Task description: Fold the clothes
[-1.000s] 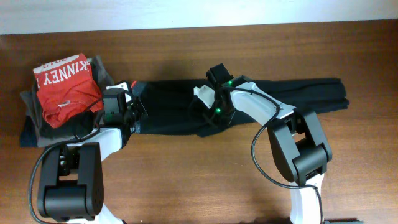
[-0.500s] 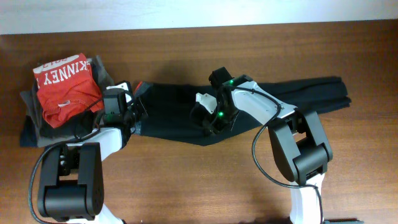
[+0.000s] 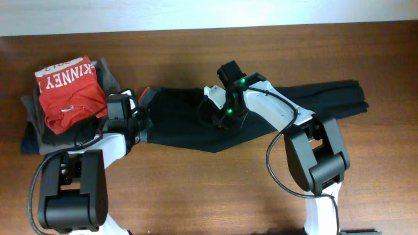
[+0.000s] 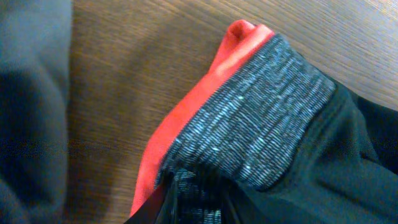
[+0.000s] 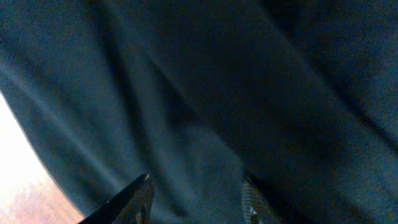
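Observation:
The black pants lie stretched left to right across the table, legs ending at the right. The front edge is drawn into a point. My left gripper is part open at the grey heathered waistband with its red-orange edge; its fingers stand apart over the band at the bottom of the left wrist view. My right gripper hovers over the middle of the pants. Its fingers are apart, with black cloth filling the view.
A pile of folded garments sits at the left: a red "KINNEY" T-shirt on top of grey and navy ones. The wooden table runs to a white back edge.
My right gripper dipped toward the front, dragging the pants' front edge into a point, then moved back up over the cloth. The waistband end shifted slightly with my left gripper.

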`<state>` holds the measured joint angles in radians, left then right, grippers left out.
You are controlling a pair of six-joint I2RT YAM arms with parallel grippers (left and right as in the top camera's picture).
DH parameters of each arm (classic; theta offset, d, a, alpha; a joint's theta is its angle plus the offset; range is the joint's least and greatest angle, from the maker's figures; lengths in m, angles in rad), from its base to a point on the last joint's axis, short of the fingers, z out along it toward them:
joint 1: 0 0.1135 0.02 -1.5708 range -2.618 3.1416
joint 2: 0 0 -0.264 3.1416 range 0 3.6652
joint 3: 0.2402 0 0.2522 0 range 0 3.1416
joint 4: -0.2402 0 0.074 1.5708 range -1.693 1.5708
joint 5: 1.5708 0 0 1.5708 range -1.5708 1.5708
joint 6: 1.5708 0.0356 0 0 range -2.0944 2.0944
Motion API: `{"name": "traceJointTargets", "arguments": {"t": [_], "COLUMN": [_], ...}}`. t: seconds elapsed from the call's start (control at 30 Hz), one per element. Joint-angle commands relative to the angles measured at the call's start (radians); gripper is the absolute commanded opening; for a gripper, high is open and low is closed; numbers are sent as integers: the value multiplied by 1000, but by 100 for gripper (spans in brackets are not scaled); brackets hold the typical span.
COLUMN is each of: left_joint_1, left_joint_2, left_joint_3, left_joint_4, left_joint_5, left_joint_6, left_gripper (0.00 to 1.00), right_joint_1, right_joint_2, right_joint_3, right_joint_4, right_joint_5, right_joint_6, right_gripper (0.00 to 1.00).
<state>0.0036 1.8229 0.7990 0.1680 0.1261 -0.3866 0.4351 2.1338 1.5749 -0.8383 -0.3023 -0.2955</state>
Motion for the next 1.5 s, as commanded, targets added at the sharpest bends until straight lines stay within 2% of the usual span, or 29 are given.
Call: {"name": "traceJointTargets", "arguments": {"t": [0.0,0.2,0.27,0.37,0.43,0.5,0.7,0.93,1.0,1.07,1.2,1.27,1.37,1.47], "left_joint_1": [27,32,32,32,32,32,32,27,14,-12,-66,-104,-133,-136], "left_joint_2": [13,13,13,13,13,12,-23,-134,-143,-139,-123,-103,-63,-11], "left_joint_3": [-10,-10,-10,-10,-10,-10,-10,-10,-10,-10,-10,-10,-10,-10], "left_joint_4": [-39,-38,-34,-12,21,53,95,93,93,85,84,86,89,90], "left_joint_5": [-45,-45,-44,-36,8,39,79,154,164,158,97,60,56,57], "left_joint_6": [-37,-39,-39,-39,-39,-39,-38,-16,-15,-8,4,7,22,21], "left_gripper": [23,23,24,50,63,66,70,72,71,65,62,62,62,62], "right_joint_1": [-5,-5,-5,-5,-11,-23,-91,-220,-258,-294,-319,-317,-317,-317], "right_joint_2": [-33,-33,-33,-33,-33,-32,-43,-188,-243,-276,-242,-204,-145,-106], "right_joint_3": [15,14,14,14,14,14,15,15,15,15,-7,-39,-72,-87], "right_joint_4": [29,105,151,216,294,349,393,222,153,51,-56,-65,-63,-51], "right_joint_5": [35,114,167,212,248,264,315,312,257,140,68,57,28,21], "right_joint_6": [-2,0,27,29,51,54,123,148,144,74,30,23,11,11], "right_gripper": [51,52,55,56,58,58,66,66,66,65,64,63,55,54]}}
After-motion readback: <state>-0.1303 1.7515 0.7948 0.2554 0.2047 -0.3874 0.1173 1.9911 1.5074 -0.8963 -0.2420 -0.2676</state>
